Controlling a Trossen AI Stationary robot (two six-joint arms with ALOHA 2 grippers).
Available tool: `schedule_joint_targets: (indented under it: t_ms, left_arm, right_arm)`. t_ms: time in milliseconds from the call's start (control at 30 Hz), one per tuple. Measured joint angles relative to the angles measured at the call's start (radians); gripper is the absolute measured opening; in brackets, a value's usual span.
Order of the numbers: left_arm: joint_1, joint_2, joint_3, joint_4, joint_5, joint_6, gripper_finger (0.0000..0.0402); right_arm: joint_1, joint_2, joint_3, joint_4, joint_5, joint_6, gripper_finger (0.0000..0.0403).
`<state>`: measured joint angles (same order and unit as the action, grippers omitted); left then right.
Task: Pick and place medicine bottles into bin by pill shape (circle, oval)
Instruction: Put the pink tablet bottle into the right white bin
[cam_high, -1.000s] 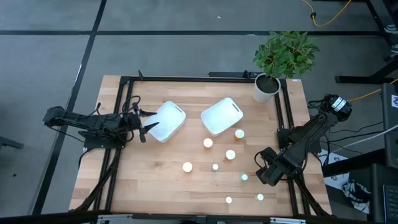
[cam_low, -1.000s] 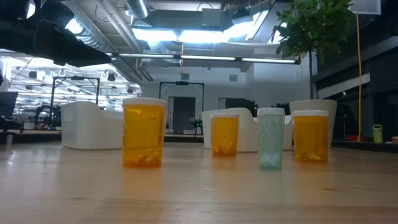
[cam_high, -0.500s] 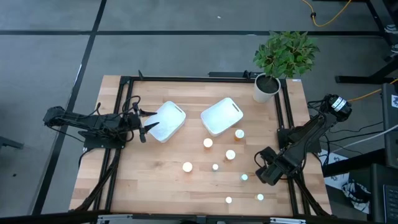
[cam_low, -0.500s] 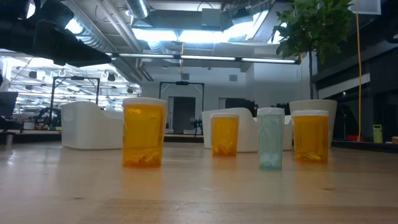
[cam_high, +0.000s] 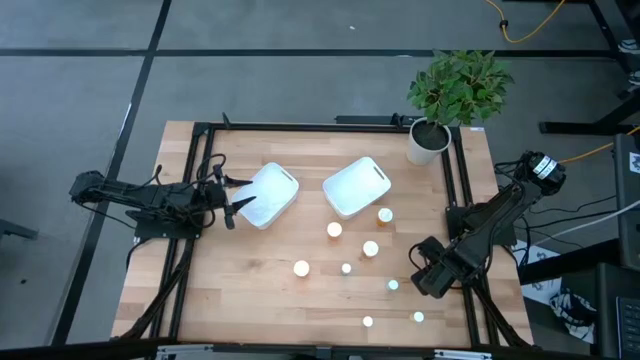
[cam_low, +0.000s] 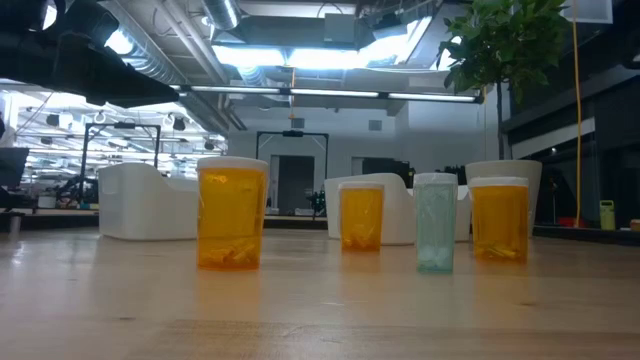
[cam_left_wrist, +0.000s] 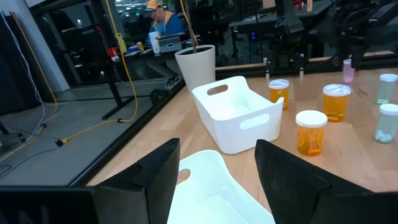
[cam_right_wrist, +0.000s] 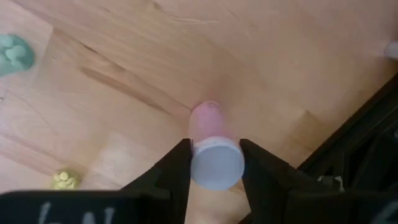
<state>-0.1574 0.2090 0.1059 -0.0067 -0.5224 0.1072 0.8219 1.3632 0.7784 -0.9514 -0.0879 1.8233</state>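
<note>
Right gripper (cam_right_wrist: 214, 163) low at the bench's (cam_high: 250, 290) right edge, jaws closed against a pink bottle (cam_right_wrist: 213, 142), pale cap toward the wrist, apparently gripped for lifting; grip hidden in the high view. Left gripper (cam_left_wrist: 214, 177) parked over the left white bin (cam_high: 268, 194), jaws narrowly parted, holding nothing. Right white bin (cam_high: 356, 185) beside it; both bins seemingly empty. Remaining bottles standing loose between bins and near edge, among them an orange bottle (cam_low: 231, 213) and a pale green bottle (cam_low: 435, 222); pills inside too small to sort by shape.
</note>
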Motion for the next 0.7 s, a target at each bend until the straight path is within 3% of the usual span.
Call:
schedule_joint_targets:
  t_ms: [333,500,700]
  left_arm:
    - [0.0,0.0,0.0,0.0,0.0,0.0,0.0204]
    - [0.0,0.0,0.0,0.0,0.0,0.001,0.0204]
    - [0.0,0.0,0.0,0.0,0.0,0.001,0.0204]
  right_arm:
    - [-0.057,0.0,0.044,-0.008,-0.01,-0.167,0.0122]
    - [-0.147,0.0,0.167,-0.068,-0.007,-0.432,0.0121]
    - [-0.302,0.0,0.353,-0.214,0.163,-0.793,0.0121]
